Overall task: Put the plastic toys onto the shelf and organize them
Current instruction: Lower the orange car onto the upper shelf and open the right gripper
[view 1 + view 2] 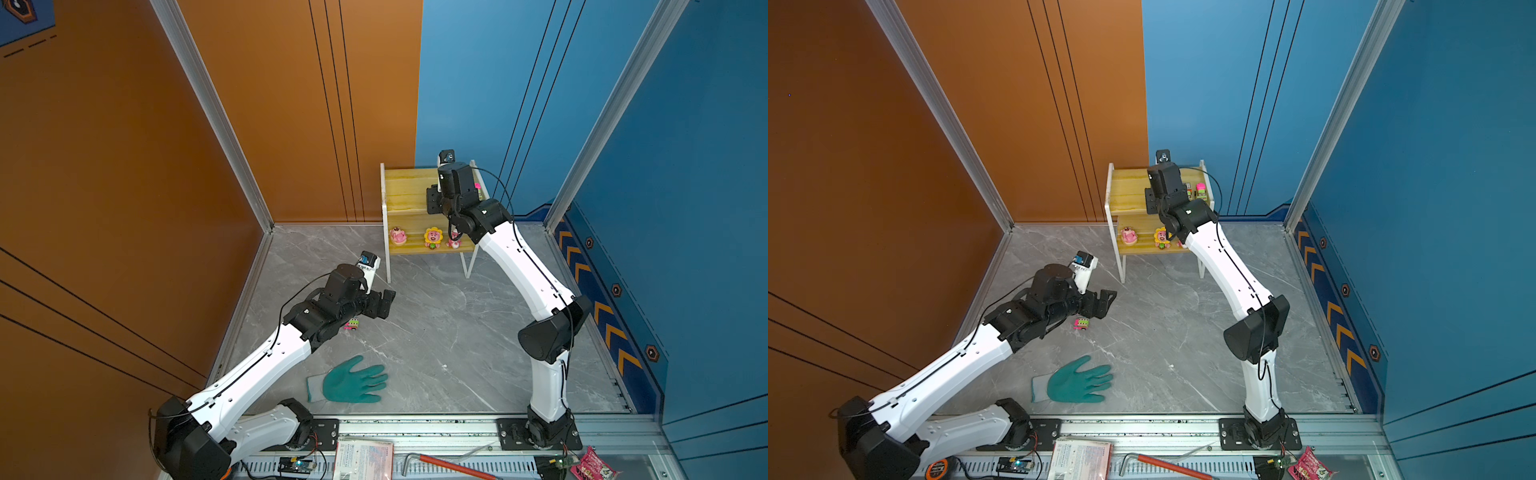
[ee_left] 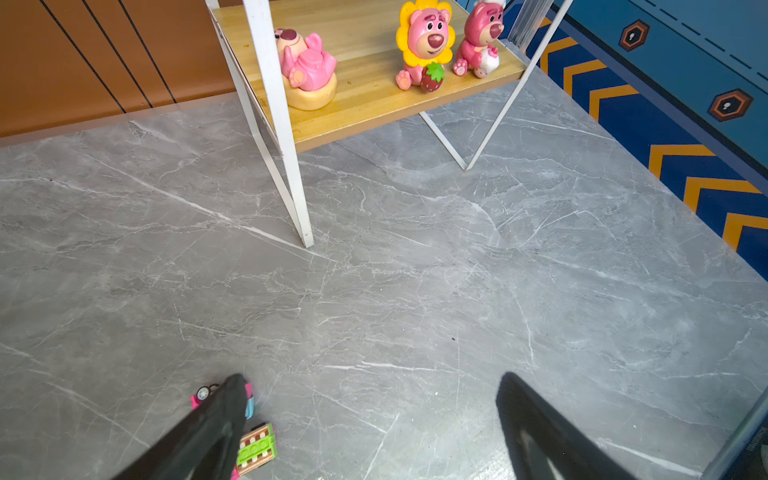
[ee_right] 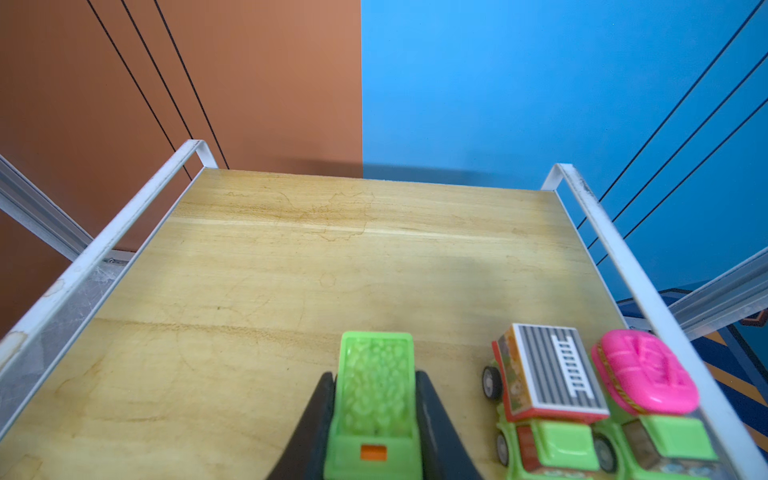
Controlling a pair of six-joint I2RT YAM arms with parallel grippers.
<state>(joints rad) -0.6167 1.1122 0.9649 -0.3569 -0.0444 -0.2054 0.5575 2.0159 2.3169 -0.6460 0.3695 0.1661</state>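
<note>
I hold the bright green plastic toy car [image 3: 376, 357] clamped in my right hand [image 3: 374, 376] over the top board of the pale yellow wooden shelf [image 3: 291, 257]; best lowered level, parallel beside the striped-roof toy truck [image 3: 552, 374], wheels seated before I let go.

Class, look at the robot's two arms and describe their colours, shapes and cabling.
Both arms, left arm and right arm, have smooth white link shells with bulky black joints. A thin black cable runs along each, clipped to the shell. The left gripper and right gripper are black, with dark tapered fingers.
</note>
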